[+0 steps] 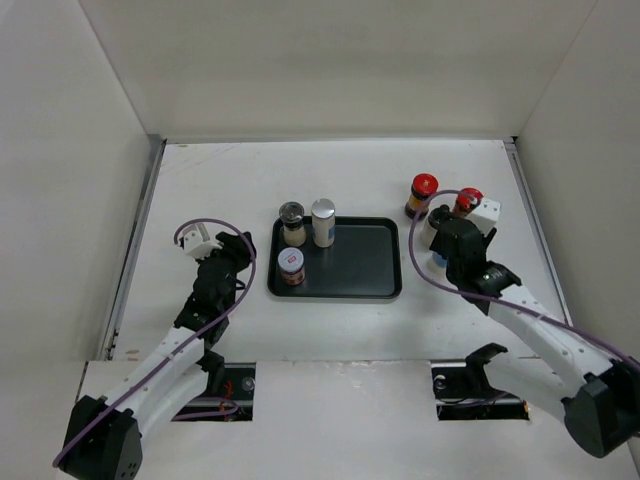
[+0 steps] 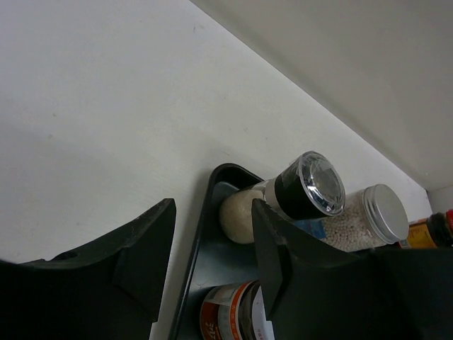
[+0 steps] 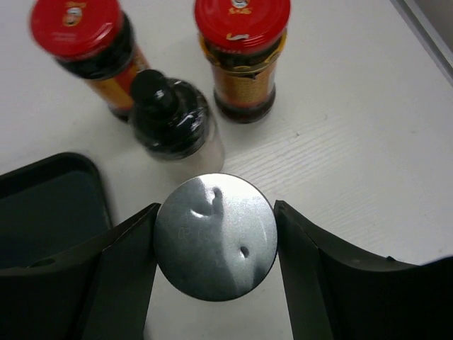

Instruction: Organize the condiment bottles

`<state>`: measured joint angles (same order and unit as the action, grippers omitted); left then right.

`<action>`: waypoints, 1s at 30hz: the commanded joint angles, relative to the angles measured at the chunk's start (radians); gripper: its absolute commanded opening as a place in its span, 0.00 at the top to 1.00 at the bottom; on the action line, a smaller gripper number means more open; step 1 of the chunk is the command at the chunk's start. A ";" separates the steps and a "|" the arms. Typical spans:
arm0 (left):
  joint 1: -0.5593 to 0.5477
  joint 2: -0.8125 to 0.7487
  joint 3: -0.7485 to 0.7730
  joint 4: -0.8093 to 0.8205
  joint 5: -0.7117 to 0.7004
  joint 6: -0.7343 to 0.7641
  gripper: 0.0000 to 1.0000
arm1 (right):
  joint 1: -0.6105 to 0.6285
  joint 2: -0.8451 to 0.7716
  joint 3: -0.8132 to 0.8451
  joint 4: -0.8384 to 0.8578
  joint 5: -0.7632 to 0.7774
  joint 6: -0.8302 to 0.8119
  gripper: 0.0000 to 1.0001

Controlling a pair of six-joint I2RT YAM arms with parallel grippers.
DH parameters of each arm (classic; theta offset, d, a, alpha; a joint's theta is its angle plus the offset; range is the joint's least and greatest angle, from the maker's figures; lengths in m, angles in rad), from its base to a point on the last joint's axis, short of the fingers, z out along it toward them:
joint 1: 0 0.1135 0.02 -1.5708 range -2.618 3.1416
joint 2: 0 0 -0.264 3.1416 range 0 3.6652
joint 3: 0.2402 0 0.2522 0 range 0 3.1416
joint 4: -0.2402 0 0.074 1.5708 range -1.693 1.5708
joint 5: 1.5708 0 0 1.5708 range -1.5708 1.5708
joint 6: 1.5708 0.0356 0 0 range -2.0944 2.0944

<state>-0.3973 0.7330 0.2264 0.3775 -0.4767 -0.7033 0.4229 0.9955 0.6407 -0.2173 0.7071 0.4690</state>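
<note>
My right gripper (image 3: 215, 212) is shut on a silver-capped jar (image 3: 215, 236), its fingers pressed on both sides of the cap; in the top view it (image 1: 440, 243) is right of the black tray (image 1: 370, 285). Just beyond stand a black-topped bottle (image 3: 170, 120) and two brown red-capped bottles (image 3: 76, 32) (image 3: 242, 28), also visible from above (image 1: 423, 193) (image 1: 466, 200). On the tray stand a black-capped beige jar (image 1: 292, 222), a silver-capped jar (image 1: 323, 222) and a red-labelled jar (image 1: 291, 266). My left gripper (image 1: 228, 263) is open and empty, left of the tray.
The left wrist view shows the tray's left rim (image 2: 202, 244) between my open fingers, with the beige jar (image 2: 241, 216), the silver-capped jar of white beads (image 2: 371, 216) and the red-labelled jar (image 2: 230, 312) behind it. White walls enclose the table on three sides.
</note>
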 commanded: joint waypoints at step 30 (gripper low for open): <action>0.031 0.043 -0.010 0.086 0.023 -0.013 0.56 | 0.336 0.666 0.499 0.484 -0.129 -0.099 0.20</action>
<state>-0.3733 0.7723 0.2245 0.4084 -0.4652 -0.7074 0.7540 1.6894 1.1065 0.1493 0.5529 0.3714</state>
